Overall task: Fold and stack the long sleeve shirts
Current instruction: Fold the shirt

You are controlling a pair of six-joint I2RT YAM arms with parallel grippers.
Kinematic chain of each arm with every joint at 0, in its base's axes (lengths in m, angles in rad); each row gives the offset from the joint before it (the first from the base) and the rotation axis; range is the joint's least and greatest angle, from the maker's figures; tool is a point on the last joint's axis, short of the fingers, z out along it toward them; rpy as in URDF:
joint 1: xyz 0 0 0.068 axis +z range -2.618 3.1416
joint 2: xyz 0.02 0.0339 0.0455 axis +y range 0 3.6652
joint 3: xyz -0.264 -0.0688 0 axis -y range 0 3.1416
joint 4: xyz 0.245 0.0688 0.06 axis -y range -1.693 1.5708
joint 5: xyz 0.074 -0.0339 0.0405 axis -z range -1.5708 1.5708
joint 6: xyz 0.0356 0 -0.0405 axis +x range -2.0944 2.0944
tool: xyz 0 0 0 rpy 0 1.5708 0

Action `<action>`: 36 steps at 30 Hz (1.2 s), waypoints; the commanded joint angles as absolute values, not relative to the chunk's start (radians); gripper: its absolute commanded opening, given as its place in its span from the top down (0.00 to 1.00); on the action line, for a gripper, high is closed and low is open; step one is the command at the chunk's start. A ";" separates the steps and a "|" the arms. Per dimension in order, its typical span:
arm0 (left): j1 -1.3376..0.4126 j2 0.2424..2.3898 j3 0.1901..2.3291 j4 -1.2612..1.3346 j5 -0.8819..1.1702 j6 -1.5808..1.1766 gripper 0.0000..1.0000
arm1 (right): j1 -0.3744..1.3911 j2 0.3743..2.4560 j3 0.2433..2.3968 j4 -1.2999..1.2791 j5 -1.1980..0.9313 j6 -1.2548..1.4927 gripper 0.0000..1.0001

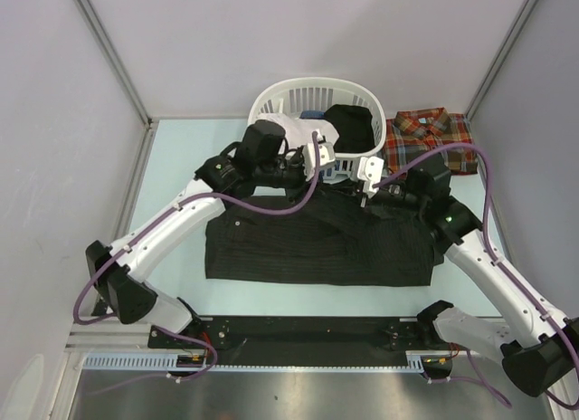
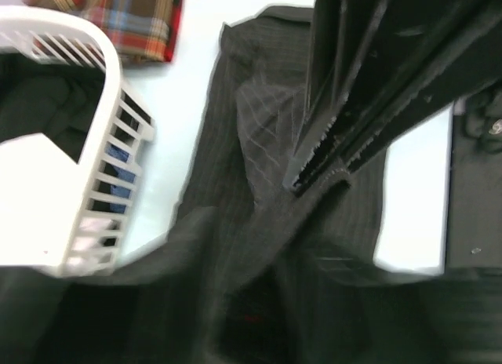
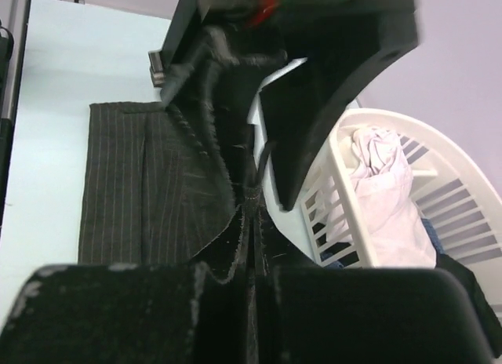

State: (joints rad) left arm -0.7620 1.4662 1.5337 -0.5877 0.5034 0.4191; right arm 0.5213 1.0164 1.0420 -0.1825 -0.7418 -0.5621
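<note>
I log: pinstriped shirt (image 1: 317, 243), matt dark woven cloth, fine pale stripes; plaid shirt (image 1: 432, 138), soft matt cloth; basket (image 1: 270, 100), smooth white moulded plastic; table (image 1: 176, 162), smooth pale matt top; front panel (image 1: 298, 397), brushed metal, dull sheen.

No writing, label, brand mark or number can be read in any view: none on the dark striped shirt (image 1: 317, 243), the plaid shirt (image 1: 430, 135) or the white basket (image 1: 270, 100).

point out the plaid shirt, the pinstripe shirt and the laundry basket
plaid shirt (image 1: 430, 139), top view, on its folded front
pinstripe shirt (image 1: 317, 248), top view, on the middle of its spread body
laundry basket (image 1: 303, 92), top view, on its back wall
</note>
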 commanded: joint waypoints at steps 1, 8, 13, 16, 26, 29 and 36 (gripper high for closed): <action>-0.735 1.483 1.615 -0.615 0.509 0.394 0.74 | 0.522 1.029 1.091 -0.121 -0.729 -0.581 0.94; -0.583 1.610 1.765 -0.603 0.447 0.183 1.00 | 0.413 0.997 1.071 -0.211 -0.563 -0.508 0.35; -0.554 1.724 1.952 -0.652 0.440 0.273 1.00 | 0.287 0.940 1.003 -0.357 -0.594 -0.509 0.46; -0.548 1.802 2.043 -0.667 0.456 0.350 0.99 | 0.275 0.893 0.915 -0.374 -0.615 -0.483 0.61; -0.566 1.936 2.190 -0.693 0.545 0.403 1.00 | 0.265 0.929 0.706 -0.316 -0.519 -0.508 0.83; -0.566 1.942 2.194 -0.690 0.555 0.400 1.00 | 0.247 0.998 0.683 -0.282 -0.499 -0.522 0.84; -0.565 1.849 2.060 -0.706 0.667 0.544 1.00 | 0.203 1.190 0.735 -0.287 -0.462 -0.491 0.85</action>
